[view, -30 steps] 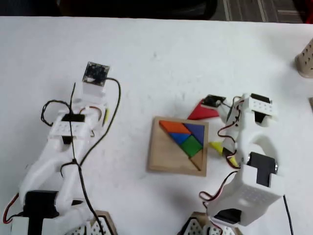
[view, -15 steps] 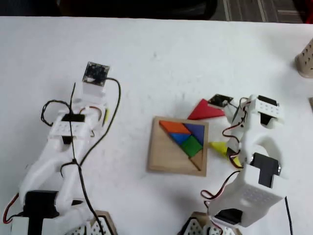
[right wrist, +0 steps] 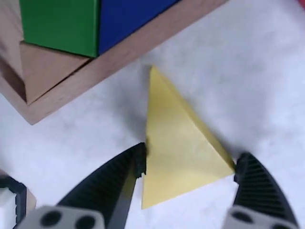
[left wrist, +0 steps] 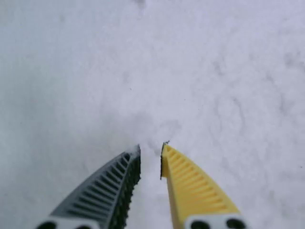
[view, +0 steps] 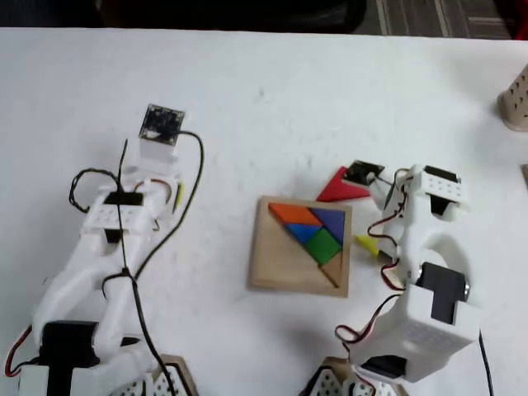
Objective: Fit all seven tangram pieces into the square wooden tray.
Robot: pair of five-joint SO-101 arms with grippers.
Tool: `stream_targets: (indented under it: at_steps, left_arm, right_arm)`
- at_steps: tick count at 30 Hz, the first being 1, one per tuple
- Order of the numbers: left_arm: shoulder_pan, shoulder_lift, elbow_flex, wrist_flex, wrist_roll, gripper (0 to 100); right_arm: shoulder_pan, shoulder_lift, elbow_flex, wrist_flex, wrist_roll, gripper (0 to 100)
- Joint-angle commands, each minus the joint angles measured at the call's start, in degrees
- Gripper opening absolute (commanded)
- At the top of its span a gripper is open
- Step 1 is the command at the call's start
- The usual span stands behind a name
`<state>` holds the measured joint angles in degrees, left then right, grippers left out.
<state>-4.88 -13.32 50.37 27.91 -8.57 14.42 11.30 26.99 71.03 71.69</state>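
Yellow triangular piece (right wrist: 181,157) flat on white table (view: 247,99), just right of square wooden tray (view: 285,268). Straddled by right gripper (right wrist: 190,162), jaws wide, not yet clamped. Probably the grasp step; next, closing squarely and lifting left into the tray's bare corner. Left gripper (left wrist: 150,155) nearly closed, empty, far left.

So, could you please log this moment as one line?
right end effector: open around yellow triangle | left end effector: shut over table | red triangle: outside tray

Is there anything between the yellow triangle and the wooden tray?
Nothing: the right wrist view shows only bare white table between the yellow triangle and the wooden tray.
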Motion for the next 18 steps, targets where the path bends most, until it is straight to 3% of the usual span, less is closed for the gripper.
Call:
stream_targets:
  at_steps: [1,7,13,18]
  left_arm:
    - [1.3,-0.8,-0.2,-1.7,-0.6,11]
    - [1.3,-0.8,-0.2,-1.7,-0.6,11]
    - [1.3,-0.8,-0.2,-1.7,-0.6,11]
    - [1.3,-0.8,-0.2,-1.7,-0.6,11]
  right_arm:
    - [0.0,0.7,1.0,-1.2,1.2,26.9]
    - [1.7,0.8,1.0,-0.9,0.8,26.2]
    - [2.5,0.4,0.9,-0.7,0.8,19.0]
    - [2.5,0.1,-1.5,4.9,0.5,18.8]
